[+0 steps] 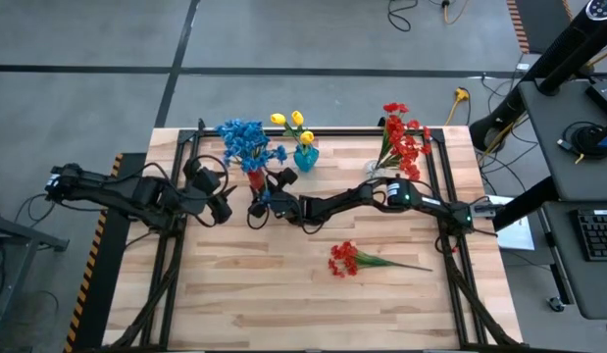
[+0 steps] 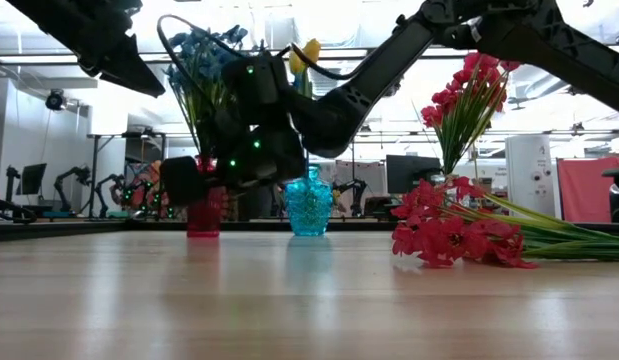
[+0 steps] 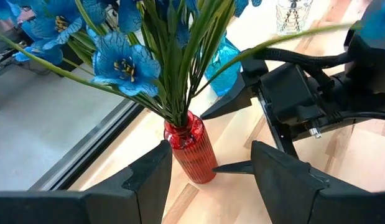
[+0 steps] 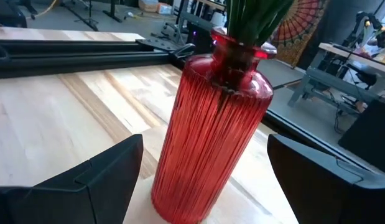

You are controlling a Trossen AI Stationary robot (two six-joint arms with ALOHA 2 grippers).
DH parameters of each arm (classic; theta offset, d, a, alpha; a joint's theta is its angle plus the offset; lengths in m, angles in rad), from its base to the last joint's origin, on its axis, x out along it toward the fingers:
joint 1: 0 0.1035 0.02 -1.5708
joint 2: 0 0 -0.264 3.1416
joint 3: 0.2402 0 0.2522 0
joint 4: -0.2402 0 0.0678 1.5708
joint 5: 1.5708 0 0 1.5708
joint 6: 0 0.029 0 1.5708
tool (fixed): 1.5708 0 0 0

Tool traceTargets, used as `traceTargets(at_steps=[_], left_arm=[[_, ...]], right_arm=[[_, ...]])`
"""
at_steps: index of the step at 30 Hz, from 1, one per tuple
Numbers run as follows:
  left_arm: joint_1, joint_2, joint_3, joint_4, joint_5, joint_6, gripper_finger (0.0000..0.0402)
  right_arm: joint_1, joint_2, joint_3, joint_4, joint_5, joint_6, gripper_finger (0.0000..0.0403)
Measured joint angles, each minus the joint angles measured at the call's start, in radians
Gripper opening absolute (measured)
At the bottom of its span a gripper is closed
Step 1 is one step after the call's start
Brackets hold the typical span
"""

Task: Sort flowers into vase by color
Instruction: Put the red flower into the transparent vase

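Observation:
A ribbed red vase stands upright on the table and holds blue flowers by their green stems. My right gripper is open and comes level from the table's right. Its fingers stand on either side of the vase body, with a gap showing on each side. My left gripper is open too and sits a short way left of the vase, pointing at it. A blue vase holds yellow flowers. Red flowers stand in a clear vase. One red spray lies flat on the table.
A black rail frame runs along the table's sides and far edge, close behind the vases. The lying red spray is near the table's middle right. Bare wood spreads across the near half. Cables trail from both arms.

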Motion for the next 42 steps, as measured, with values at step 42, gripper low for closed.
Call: traceTargets(at_steps=[42], left_arm=[[-0.017, 0.001, 0.000, 0.007, -0.008, 0.036, 0.0201]], right_arm=[[0.120, -0.344, 0.000, -0.877, 0.120, 0.285, 0.0336]])
